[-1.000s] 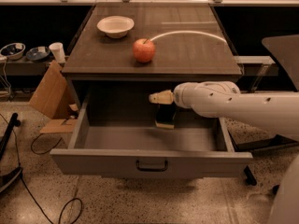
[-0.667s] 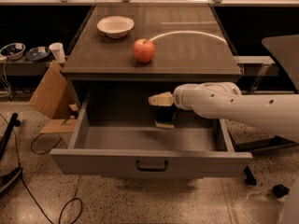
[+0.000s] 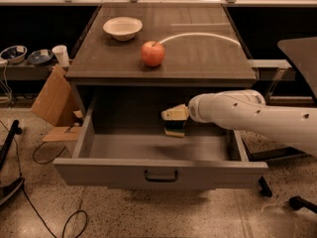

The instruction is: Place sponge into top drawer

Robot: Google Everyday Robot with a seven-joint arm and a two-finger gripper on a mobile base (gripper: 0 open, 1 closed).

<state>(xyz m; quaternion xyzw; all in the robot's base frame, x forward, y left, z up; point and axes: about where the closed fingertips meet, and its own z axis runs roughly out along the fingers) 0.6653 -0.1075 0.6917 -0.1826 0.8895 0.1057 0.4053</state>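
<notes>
The top drawer [image 3: 161, 171] of the grey cabinet is pulled wide open, its dark bar handle at the centre of the front panel. My white arm reaches in from the right, and my gripper [image 3: 174, 117] hangs over the drawer's back half. It is open by the sponge [image 3: 175, 128], a small green and yellow block in the drawer, with a shadow under it.
On the cabinet top stand a red apple [image 3: 152, 53] and a white bowl [image 3: 122, 28]. A cardboard box [image 3: 52, 100] leans at the left of the cabinet, cables lie on the floor at the left, and a chair base [image 3: 302, 202] is at the right.
My gripper has moved slightly toward the front of the drawer. The drawer, apple and bowl have not moved.
</notes>
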